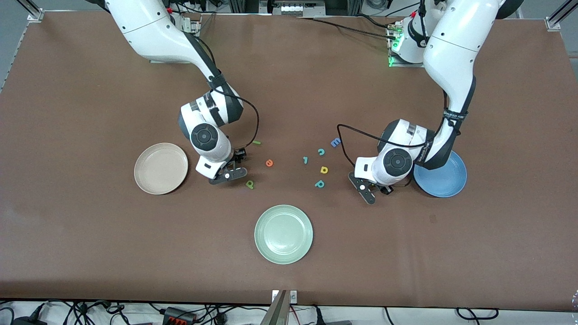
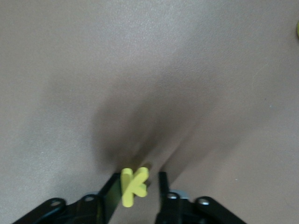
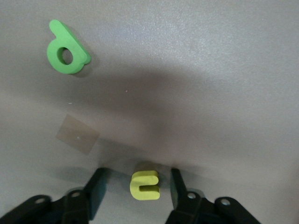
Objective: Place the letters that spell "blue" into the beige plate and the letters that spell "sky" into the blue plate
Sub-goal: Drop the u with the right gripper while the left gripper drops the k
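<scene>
Pale green plate (image 1: 283,234) nearest the front camera, blue m, teal c (image 1: 321,152), brown table (image 1: 90,248)

place: lab | evidence: robot arms (image 1: 451,49), cables (table edge) (image 1: 180,313)

Left arm's white wrist (image 1: 397,164) covering edge of round blue plate (image 1: 445,180); tiny teal foam letter (image 1: 305,160) staying too small to read.

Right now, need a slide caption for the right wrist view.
Right gripper straddles the yellow u on the table, fingers not yet touching it; green b lies nearby.
</scene>
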Controlling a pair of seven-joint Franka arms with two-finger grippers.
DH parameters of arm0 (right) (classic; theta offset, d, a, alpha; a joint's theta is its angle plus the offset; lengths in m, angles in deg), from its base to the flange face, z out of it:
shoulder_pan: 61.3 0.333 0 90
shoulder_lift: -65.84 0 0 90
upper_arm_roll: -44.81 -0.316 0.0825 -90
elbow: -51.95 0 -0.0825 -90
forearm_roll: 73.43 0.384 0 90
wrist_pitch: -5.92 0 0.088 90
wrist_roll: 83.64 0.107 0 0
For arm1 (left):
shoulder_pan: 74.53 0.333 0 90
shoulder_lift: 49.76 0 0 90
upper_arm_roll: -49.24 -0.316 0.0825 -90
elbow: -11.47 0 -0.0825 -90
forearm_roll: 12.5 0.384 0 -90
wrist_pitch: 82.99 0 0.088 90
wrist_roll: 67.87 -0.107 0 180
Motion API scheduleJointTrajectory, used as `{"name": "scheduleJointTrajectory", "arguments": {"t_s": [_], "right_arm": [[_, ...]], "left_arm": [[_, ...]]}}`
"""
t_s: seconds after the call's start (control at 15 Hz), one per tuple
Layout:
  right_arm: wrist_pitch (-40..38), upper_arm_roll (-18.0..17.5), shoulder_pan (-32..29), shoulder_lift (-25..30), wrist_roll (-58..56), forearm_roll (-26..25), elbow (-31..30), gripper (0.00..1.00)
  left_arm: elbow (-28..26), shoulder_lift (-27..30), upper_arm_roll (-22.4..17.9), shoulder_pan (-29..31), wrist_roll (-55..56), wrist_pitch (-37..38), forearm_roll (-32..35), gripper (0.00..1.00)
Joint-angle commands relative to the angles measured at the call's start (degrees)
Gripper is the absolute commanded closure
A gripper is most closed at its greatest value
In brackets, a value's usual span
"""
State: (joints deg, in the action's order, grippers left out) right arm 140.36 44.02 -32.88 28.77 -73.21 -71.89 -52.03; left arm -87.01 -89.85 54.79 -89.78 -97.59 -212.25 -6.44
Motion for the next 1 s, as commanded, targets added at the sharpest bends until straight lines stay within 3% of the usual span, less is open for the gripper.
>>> {"name": "scheduleJointTrajectory", "arguments": {"t_s": [0.0, 0.2, 0.33, 0.53, 0.8, 0.87, 0.94], "right_arm": [[0.29, -0.09, 0.23, 0.33, 0.56, 0.65, -1.14, 0.54], [0.21, -0.09, -0.12, 0.42, 0.56, 0.65, -1.14, 0.78], [0.20, -0.09, -0.29, 0.86, 0.56, 0.65, -0.70, 0.85], [-0.06, 0.44, -1.17, 3.40, -0.06, 0.65, -0.52, 0.87], [-5.41, 0.44, -8.45, 7.53, -2.77, 0.30, -0.26, 0.87], [-7.42, 0.44, -10.91, 8.15, -4.87, 0.30, -0.35, 0.87], [-9.53, 0.44, -13.37, 8.68, -7.33, 0.39, -0.35, 0.88]], "left_arm": [[-1.46, 0.98, -0.02, -0.13, -1.13, -0.12, 0.97, 0.91], [-0.85, 3.17, -0.54, -0.13, -0.70, 3.38, 0.97, 0.93], [0.12, 5.45, -1.25, 0.40, -0.60, 8.48, 0.97, 0.93], [0.13, 8.36, -3.45, 3.02, -0.43, 14.02, 0.97, 0.93], [-1.62, 9.07, -4.85, 9.34, -1.22, 14.74, 2.55, 0.87], [-2.33, 9.07, -4.59, 10.76, -1.22, 14.57, 2.55, 0.83], [-2.68, 9.16, -4.50, 11.03, -1.22, 14.56, 2.55, 0.68]]}}
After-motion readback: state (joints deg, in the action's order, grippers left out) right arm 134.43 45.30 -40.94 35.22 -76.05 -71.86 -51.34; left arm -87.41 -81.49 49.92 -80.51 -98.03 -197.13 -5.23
